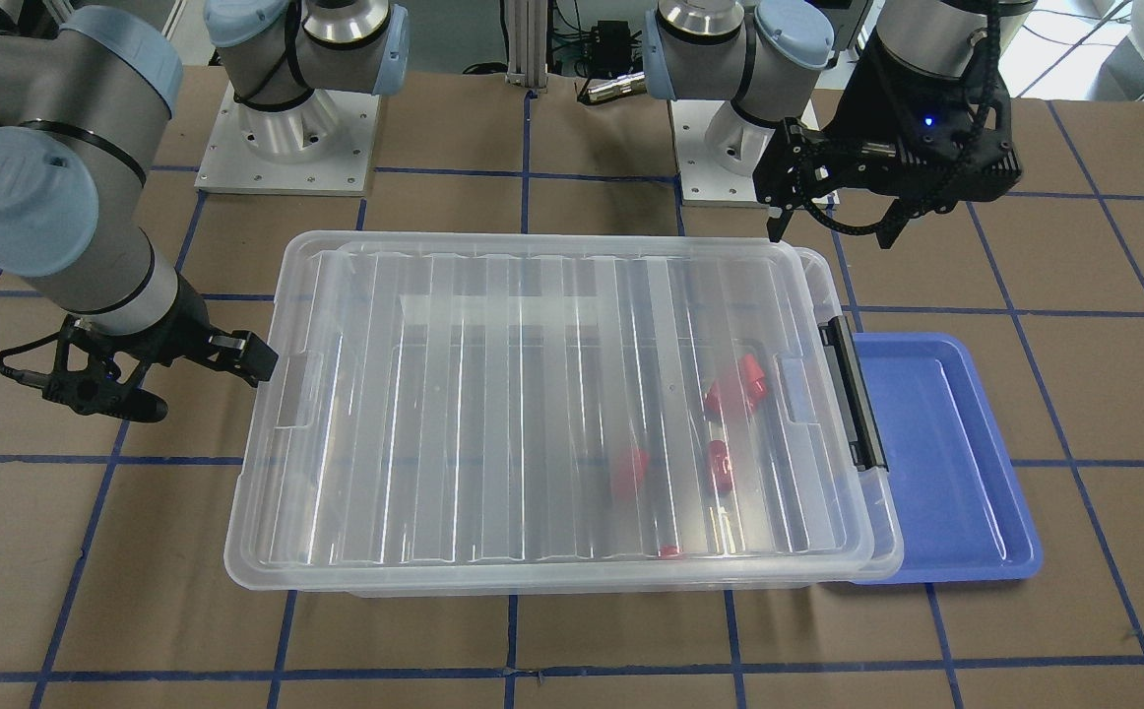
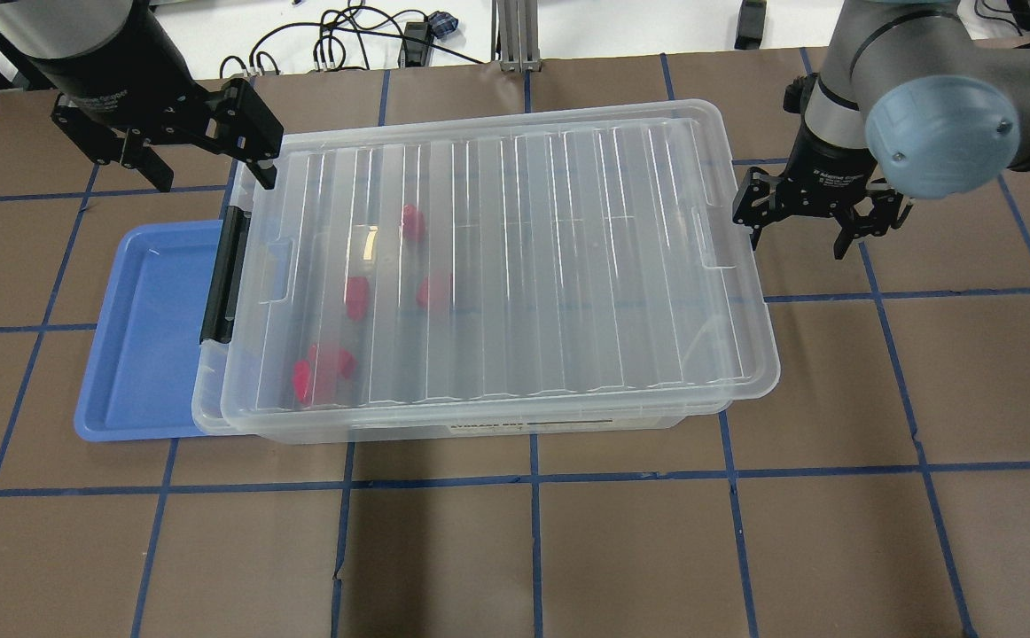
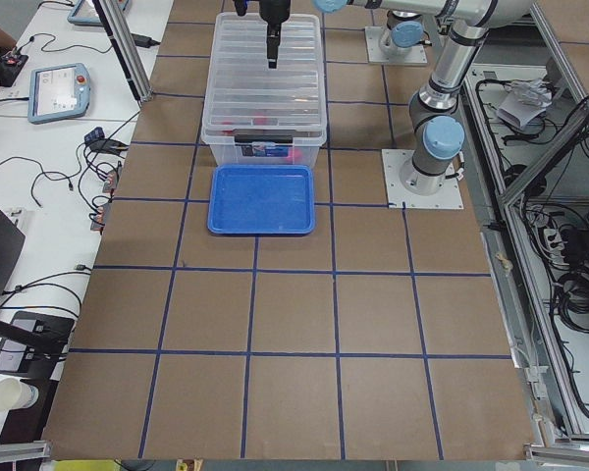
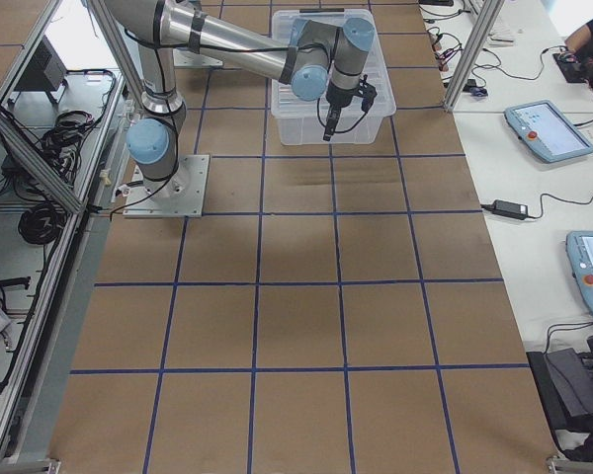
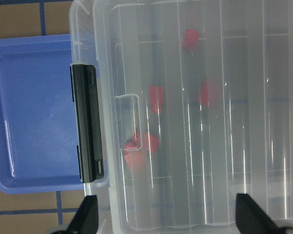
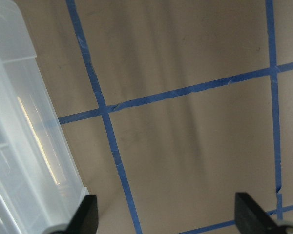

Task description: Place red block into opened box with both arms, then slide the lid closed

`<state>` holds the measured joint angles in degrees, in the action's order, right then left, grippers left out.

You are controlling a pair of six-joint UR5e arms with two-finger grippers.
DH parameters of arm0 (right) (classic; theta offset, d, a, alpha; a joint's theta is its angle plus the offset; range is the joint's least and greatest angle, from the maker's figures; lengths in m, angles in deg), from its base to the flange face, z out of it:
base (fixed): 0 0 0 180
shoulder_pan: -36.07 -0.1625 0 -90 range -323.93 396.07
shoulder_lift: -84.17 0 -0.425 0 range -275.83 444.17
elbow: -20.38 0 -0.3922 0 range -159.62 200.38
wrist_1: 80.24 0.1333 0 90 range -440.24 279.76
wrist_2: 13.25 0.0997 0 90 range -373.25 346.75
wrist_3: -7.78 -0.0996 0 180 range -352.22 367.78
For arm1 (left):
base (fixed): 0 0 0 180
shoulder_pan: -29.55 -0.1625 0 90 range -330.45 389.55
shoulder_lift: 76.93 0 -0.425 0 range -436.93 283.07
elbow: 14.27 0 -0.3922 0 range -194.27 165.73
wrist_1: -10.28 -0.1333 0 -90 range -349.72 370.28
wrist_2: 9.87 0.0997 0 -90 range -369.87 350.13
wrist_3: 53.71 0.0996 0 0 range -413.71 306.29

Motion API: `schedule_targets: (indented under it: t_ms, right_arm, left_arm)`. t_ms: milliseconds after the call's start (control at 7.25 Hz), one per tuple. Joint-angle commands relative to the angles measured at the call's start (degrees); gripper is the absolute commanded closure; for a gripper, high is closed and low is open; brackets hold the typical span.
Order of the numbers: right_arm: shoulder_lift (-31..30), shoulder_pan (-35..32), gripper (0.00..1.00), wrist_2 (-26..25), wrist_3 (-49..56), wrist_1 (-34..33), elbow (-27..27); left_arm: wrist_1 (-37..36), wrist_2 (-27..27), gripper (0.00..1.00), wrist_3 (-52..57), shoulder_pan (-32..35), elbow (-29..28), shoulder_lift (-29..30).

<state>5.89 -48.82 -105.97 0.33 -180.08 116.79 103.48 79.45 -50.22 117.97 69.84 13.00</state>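
Note:
The clear box (image 2: 515,427) sits mid-table with the ribbed lid (image 2: 515,266) lying over nearly all of it. Only a narrow strip of rim shows beside the black bar (image 2: 218,275). Several red blocks (image 2: 357,297) lie inside toward that end, seen through the lid, also in the left wrist view (image 5: 156,99). My left gripper (image 2: 209,164) hovers open above the far corner at the black-bar end, holding nothing. Beside the opposite short end my right gripper (image 2: 797,232) is open and empty, just off the lid's edge (image 6: 24,126).
A blue tray (image 2: 147,328) lies against the box's black-bar end, with nothing in it. Brown paper with a blue tape grid covers the table. Both arm bases (image 1: 286,128) stand behind the box. Cables lie beyond the far edge.

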Motion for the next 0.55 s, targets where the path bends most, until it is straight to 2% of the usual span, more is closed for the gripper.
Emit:
schedule_targets:
  t_ms: [0,414]
  right_arm:
    - [0.06,-0.62,0.0,0.51,-0.02,-0.1,-0.07]
    - [-0.38,0.16,0.0,0.43,1.81,-0.1,-1.3]
  left_arm:
    - [-0.73,-0.03,0.0,0.03,0.0,0.0,0.15]
    - [-0.82,-0.03,0.0,0.03,0.0,-0.18,0.41]
